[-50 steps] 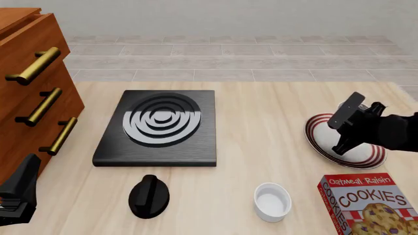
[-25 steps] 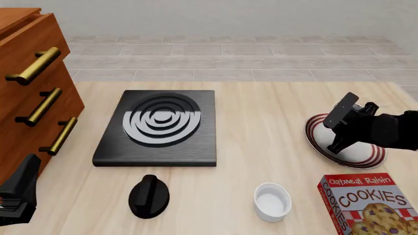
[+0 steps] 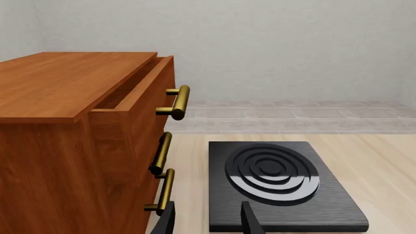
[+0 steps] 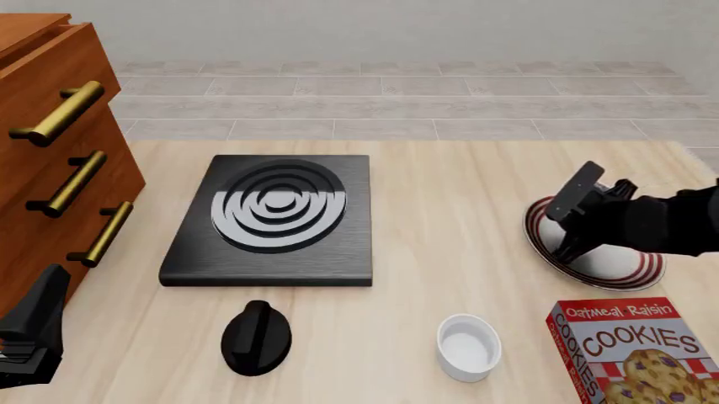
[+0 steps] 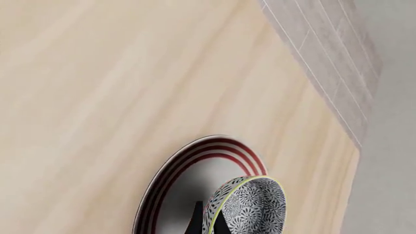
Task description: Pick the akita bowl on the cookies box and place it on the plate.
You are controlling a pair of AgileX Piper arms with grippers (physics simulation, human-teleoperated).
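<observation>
The akita bowl [image 5: 250, 207] hangs tilted over the plate [image 5: 174, 187], its rim pinched between the fingers of the right gripper [image 5: 206, 225], which is closed on it. In the front view the right gripper [image 4: 575, 220] sits above the plate [image 4: 646, 268] on the counter [image 4: 450, 219]; the bowl itself is hidden there. The cookies box [image 4: 635, 349] lies nearer, beside a white ramekin [image 4: 469, 347]. The left gripper [image 3: 206, 220] stands with fingers apart, holding nothing, near the stove [image 3: 279, 183] and wooden drawers [image 3: 78, 146].
</observation>
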